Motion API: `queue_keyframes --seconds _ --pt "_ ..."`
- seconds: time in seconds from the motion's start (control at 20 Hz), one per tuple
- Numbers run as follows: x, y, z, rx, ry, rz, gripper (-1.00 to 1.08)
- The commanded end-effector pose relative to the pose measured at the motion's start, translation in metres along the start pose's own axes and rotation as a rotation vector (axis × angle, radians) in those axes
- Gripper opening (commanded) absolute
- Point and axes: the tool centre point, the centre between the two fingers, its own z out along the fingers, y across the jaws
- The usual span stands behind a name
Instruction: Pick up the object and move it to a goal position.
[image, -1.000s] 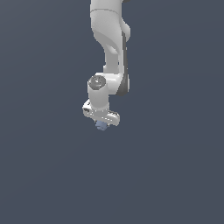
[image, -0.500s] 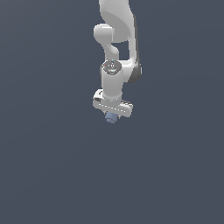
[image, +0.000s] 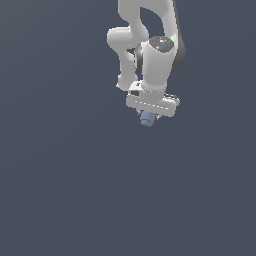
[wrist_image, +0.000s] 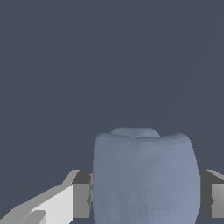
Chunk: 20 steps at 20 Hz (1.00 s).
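The object (image: 147, 119) is a small blue-grey lumpy blob. It hangs just under the white hand of my gripper (image: 149, 116) in the exterior view, in the upper middle of the picture. In the wrist view the object (wrist_image: 144, 175) fills the space between my two fingers (wrist_image: 81, 200), which press on its two sides. The gripper is shut on it. The fingertips themselves just show below the hand in the exterior view.
A flat, dark grey-blue ground (image: 75, 190) fills the rest of both views. The white arm (image: 145, 30) rises out of the top of the exterior view. No goal mark shows.
The arm has swung toward the exterior view's right and upward with the object still held. The wrist has tilted, so the hand now sits slanted.
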Motion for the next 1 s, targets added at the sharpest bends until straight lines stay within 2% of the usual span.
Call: queue_keyframes --seconds 0.0,0.5,0.95 --pt "-0.013 -0.017 -0.020 -0.001 0.000 0.001 -1.00" --pt "-0.043 -0.068 -0.073 0.000 -0.001 0.001 -1.00" --pt "-0.045 -0.074 -0.078 0.001 -0.002 0.001 -1.00"
